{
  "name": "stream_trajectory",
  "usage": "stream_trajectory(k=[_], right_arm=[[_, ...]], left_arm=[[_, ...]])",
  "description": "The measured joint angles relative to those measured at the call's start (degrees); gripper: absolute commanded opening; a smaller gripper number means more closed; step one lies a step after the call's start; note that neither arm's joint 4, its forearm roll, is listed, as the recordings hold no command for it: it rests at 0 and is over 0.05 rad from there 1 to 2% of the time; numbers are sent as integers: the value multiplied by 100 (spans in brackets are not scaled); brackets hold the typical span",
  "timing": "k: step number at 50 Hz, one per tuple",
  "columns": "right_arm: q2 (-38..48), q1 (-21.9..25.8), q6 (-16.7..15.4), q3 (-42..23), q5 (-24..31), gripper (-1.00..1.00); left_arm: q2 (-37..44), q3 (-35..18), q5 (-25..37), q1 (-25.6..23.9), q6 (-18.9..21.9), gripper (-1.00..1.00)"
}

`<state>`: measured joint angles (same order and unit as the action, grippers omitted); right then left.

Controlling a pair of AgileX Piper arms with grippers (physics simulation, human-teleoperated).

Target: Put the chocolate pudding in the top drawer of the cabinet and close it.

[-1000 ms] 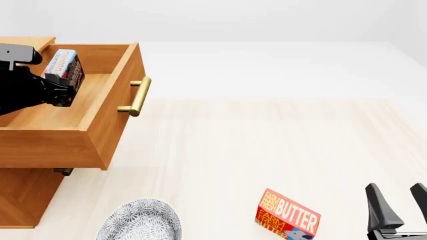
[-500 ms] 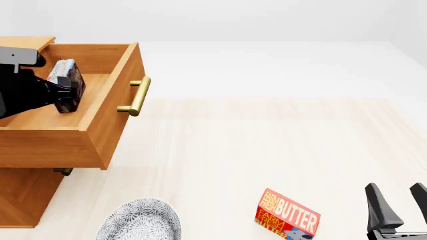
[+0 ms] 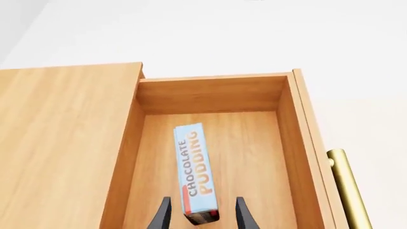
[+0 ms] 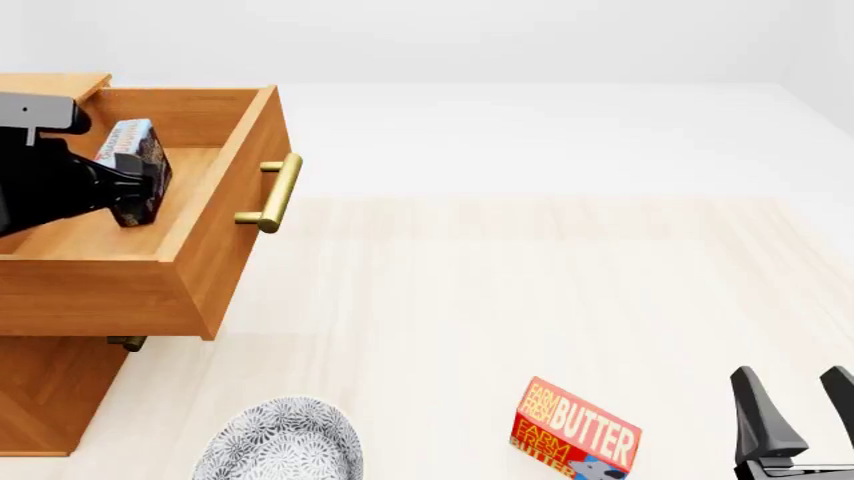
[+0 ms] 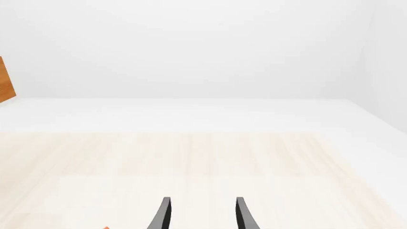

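We see the chocolate pudding lying on the floor of the pulled-out top drawer of the cabinet, clear of both side walls, with bare wood beyond it to the back wall. Our left gripper stands over its near end, jaws apart — the box sits between them. The right gripper waits by the surface's near right corner, jaws apart on nothing. A butter box and a speckled bowl lie along the near edge — wide bare surface ahead.
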<state>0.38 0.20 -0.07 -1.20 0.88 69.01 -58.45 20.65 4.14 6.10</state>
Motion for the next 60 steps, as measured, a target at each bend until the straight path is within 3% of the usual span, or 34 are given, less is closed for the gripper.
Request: stream_trajectory(k=[39,60], right_arm=[[-1,0,0,0,1,100],[0,0,0,0,1,100]], left_arm=[[-1091,-106,602,-441,-4,100],[-1545,-456,1152,-852,41,100]])
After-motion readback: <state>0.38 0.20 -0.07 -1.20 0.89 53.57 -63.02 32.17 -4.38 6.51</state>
